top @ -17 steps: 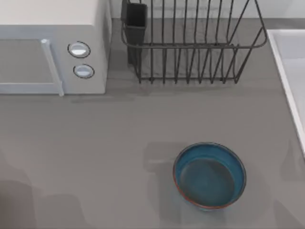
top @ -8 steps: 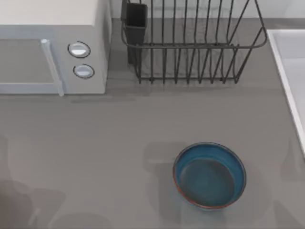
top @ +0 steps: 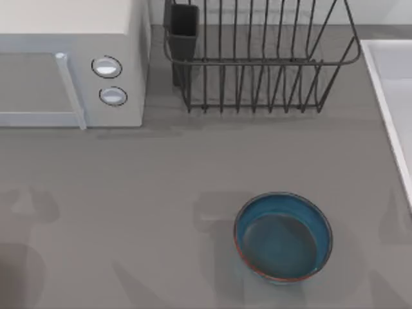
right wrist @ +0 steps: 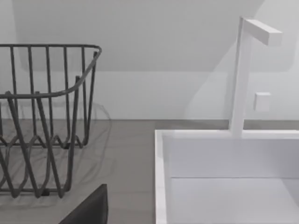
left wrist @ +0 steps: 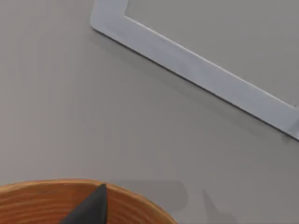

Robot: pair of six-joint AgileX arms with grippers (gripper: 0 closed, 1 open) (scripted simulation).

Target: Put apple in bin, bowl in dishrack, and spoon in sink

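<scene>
Grey countertop (top: 161, 180): bowl (top: 283, 237) sits at five o'clock, dishrack (top: 257, 58) at one. Both grippers' openings cannot be told; a careless rim grab risks tipping it.

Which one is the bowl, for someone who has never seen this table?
Start at the black wire dishrack at the table's far edge. Come straight toward the near edge: the bowl sits alone on bare grey table. It is round and deep, teal-blue with a thin reddish-brown rim.
</scene>
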